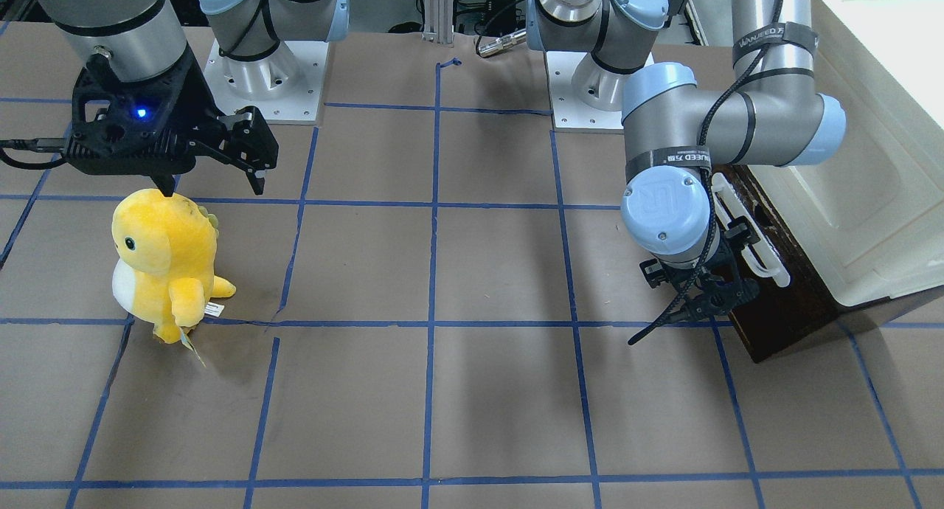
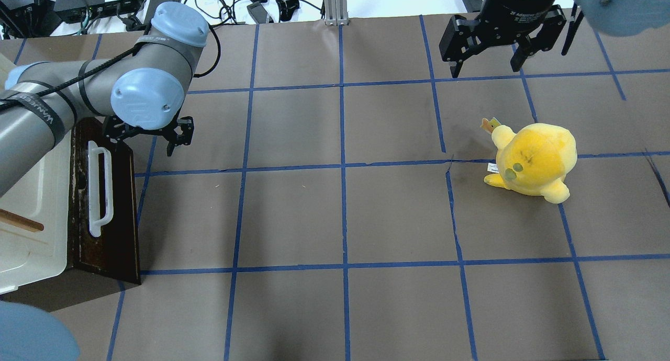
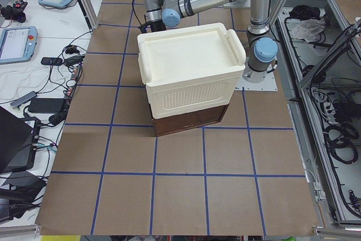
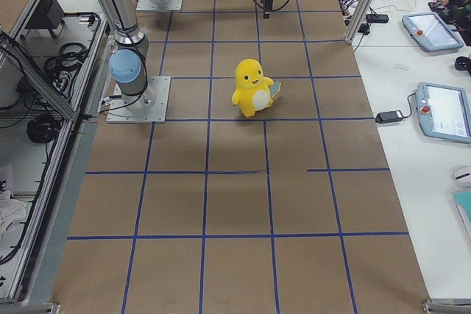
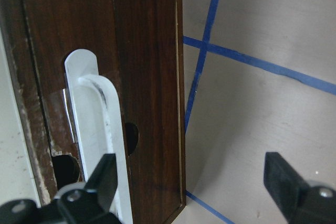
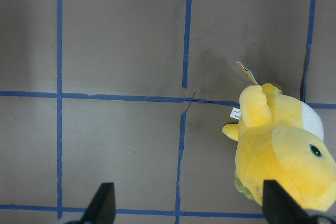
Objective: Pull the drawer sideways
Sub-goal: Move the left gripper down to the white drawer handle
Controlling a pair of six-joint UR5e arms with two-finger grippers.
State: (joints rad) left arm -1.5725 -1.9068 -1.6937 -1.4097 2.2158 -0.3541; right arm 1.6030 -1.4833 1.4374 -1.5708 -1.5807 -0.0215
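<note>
The drawer (image 2: 118, 230) has a dark brown front with a long white bar handle (image 2: 99, 188) and sits at the foot of the cream cabinet; it also shows in the front view (image 1: 782, 310) and the left wrist view (image 5: 142, 51). My left gripper (image 2: 149, 141) is open, just off the far end of the handle. In the left wrist view (image 5: 191, 182) one finger (image 5: 105, 177) lies next to the handle (image 5: 94, 108) and the other is over the table. My right gripper (image 2: 487, 57) is open and empty, high over the far right of the table.
The cream-white cabinet (image 2: 31, 220) stands at the table's left edge. A yellow plush toy (image 2: 534, 159) stands on the right half, below and near the right gripper (image 1: 214, 184). The brown table has blue tape grid lines. Cables and devices lie beyond the far edge.
</note>
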